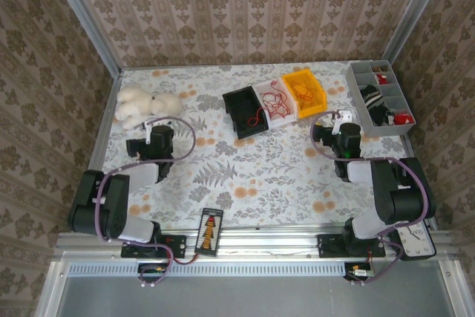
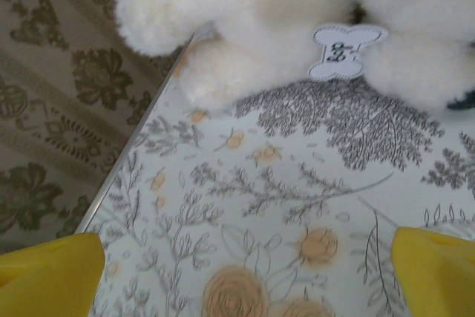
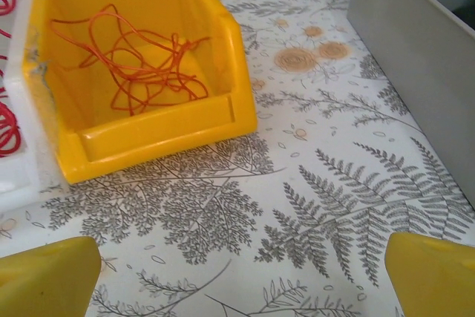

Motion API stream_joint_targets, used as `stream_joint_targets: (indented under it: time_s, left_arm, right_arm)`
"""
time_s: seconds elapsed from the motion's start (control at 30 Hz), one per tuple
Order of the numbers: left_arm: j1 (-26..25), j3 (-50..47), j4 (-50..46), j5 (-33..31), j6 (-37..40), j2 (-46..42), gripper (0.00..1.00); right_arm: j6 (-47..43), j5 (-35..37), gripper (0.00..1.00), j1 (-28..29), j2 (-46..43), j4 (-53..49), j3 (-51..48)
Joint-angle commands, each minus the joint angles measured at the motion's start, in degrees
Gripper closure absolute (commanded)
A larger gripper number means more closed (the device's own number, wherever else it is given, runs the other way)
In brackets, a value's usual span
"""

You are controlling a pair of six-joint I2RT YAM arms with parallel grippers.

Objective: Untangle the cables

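Cables point(image 3: 133, 61): thin red-orange strands lie loosely coiled inside the yellow bin point(image 3: 148, 135). More red wire sits in the white bin point(image 1: 289, 111), and one strand in the black bin point(image 1: 236, 102). My right gripper point(image 3: 241, 269) hovers just in front of the yellow bin, fingers spread wide with nothing between them. Left gripper point(image 2: 245, 265) is likewise spread and empty, near the plush toy point(image 2: 282, 20).

Risks:
- The loops overlap, so one pinch may lift several strands together.
- The bin wall could block a finger.
- The light bin may drag along.
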Motion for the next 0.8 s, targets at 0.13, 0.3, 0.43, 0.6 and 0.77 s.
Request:
stream_joint_targets:
  time_s: [0.13,0.3,0.43,0.6,0.77]
  left_arm:
    - [5.7,-3.6,24.3,16.8,6.1,3.8,0.00]
    - [9.9,-5.2,25.5,28.9,3.6,5.2,0.00]
    - [10.8,-5.2,28.3,29.5,4.1,6.6,0.00]
    - [10.8,-5.0,27.4,29.6,3.7,6.4,0.00]
    - [10.8,-5.0,27.7,29.6,3.9,6.4,0.00]
  right_arm:
    - [-0.9,-1.7,0.00,0.2,0.4,2.8,-0.6]
    - [-0.9,-1.7,0.00,0.2,0.4,2.7,-0.6]
    - [-1.0,-1.6,0.00,0.3,0.6,2.5,-0.4]
    - [-0.7,-2.4,0.00,-0.2,1.0,1.4,0.4]
    - [-0.7,-2.7,0.00,-0.2,0.3,2.5,-0.5]
